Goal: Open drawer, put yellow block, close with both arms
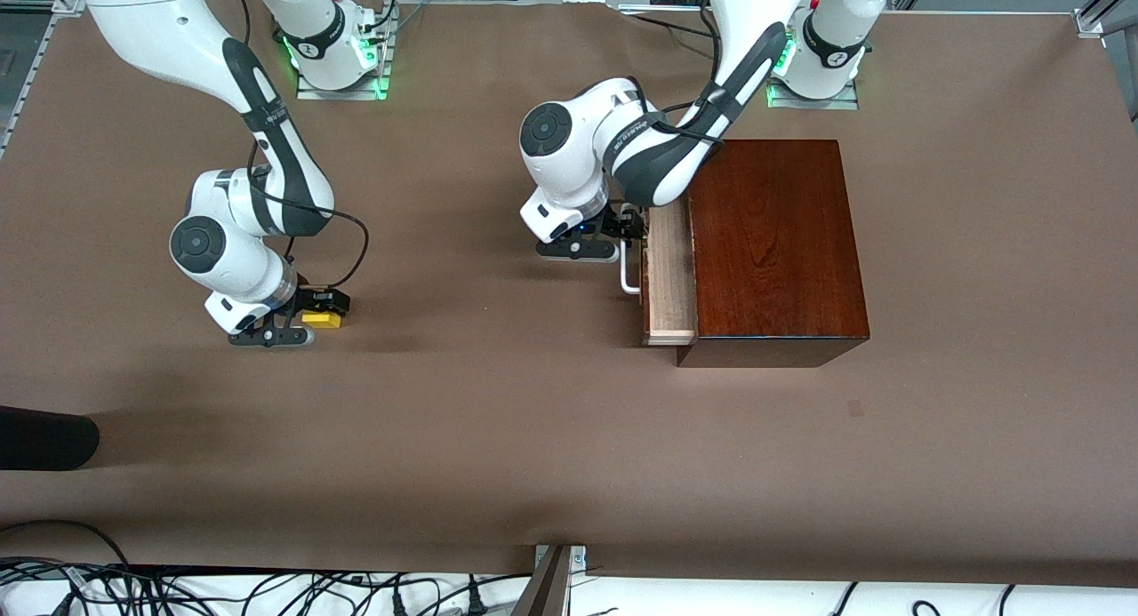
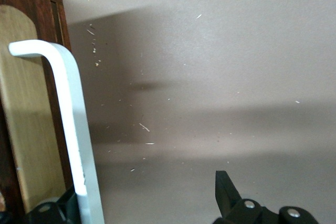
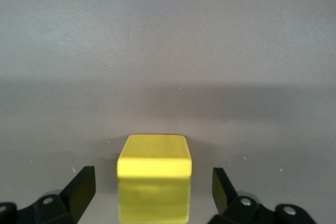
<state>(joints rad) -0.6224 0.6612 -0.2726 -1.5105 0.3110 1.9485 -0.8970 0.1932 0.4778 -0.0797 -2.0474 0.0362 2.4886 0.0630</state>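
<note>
That small bright yellow cube (image 3: 154, 179) sits on the brown table toward the right arm's end, well apart from the glossy mahogany box (image 1: 773, 243), and looks light, rigid and flat-sided, so a squeeze on two opposite faces should do. The right gripper (image 3: 153, 192) is down around it, fingers wide with gaps both sides, gripping nothing yet.

The left gripper (image 2: 152, 203) is open with the white U-shaped bar handle (image 2: 68, 129) against one finger; the pale wood drawer (image 1: 669, 274) is only partly out, leaving a narrow slot but loads of bare table in between.
</note>
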